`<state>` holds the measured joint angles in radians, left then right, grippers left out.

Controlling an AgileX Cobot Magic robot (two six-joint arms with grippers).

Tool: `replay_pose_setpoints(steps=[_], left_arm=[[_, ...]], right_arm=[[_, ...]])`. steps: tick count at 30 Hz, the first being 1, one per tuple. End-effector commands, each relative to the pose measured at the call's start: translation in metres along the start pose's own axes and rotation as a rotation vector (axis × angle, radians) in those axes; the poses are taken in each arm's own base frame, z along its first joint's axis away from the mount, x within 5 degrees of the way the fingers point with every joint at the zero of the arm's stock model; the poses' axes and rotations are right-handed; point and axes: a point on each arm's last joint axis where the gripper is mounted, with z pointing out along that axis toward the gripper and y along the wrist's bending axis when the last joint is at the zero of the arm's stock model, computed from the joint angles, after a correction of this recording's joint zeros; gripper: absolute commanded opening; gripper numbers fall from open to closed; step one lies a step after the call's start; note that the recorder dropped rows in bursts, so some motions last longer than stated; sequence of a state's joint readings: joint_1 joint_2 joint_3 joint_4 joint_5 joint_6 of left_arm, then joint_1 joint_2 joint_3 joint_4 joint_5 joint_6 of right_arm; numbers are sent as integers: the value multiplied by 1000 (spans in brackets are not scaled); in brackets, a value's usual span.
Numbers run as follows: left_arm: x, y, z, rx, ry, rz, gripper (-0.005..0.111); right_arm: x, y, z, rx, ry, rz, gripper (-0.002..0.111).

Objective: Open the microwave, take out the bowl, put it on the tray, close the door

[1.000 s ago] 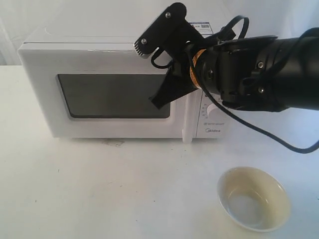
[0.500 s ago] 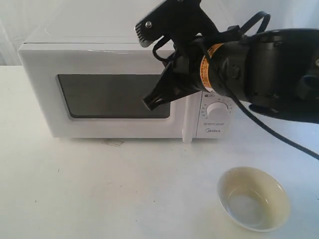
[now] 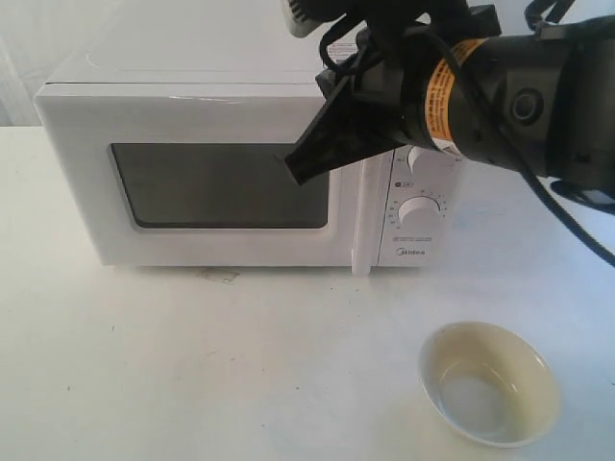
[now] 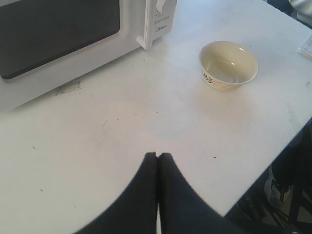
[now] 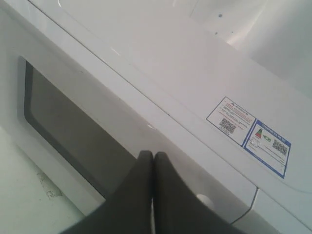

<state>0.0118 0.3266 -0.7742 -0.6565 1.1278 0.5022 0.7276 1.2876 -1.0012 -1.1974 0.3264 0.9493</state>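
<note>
White tabletop (image 3: 192,365) fills the scene, backed by a pale backdrop. At its far side the microwave (image 3: 173,72) is set, white and boxy, with its front turned toward the near edge. The door (image 3: 221,245) is shut flush against the body. Its dark window (image 3: 211,187) and tall white bar handle (image 3: 359,221) are seen on the front, and round knobs (image 3: 420,209) are placed to the right of the handle. Two blue-edged stickers (image 5: 248,134) are seen on the microwave's top. The bowl (image 3: 490,382) is set upright on the table at the near right, cream-yellow inside, well apart from the microwave. The right gripper (image 3: 300,165) is held in the air before the upper right part of the window, just left of the handle. Its black fingers are pressed together with nothing between them, and whether the door is touched cannot be told. The left gripper (image 4: 158,157) is shown only by its own wrist camera; its fingers are likewise closed together on nothing, above bare table, well apart from the bowl
</note>
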Motion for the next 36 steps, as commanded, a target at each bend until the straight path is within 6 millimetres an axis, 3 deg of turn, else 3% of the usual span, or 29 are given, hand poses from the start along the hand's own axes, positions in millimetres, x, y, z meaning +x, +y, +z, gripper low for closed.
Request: replay_pose_setpoints(steps=[1, 10, 15, 19, 27, 32, 36], left_arm=[[4, -3, 0, 36, 31, -7, 0], [4, -3, 0, 36, 31, -7, 0], [4, -3, 0, 36, 31, -7, 0], [4, -3, 0, 36, 31, -7, 0], [4, -3, 0, 36, 31, -7, 0], [4, -3, 0, 36, 31, -7, 0], [4, -3, 0, 36, 31, -7, 0]], right_arm=[[1, 1, -2, -3, 2, -4, 0], [0, -3, -6, 22, 1, -5, 0], [-8, -15, -27, 66, -40, 9, 0], [-17, -29, -60, 81, -87, 155, 0], [-29, -63, -150, 109, -295, 355, 0], [-4, -79, -196, 175, -338, 472, 0], [31, -81, -215, 247, -324, 515, 0]])
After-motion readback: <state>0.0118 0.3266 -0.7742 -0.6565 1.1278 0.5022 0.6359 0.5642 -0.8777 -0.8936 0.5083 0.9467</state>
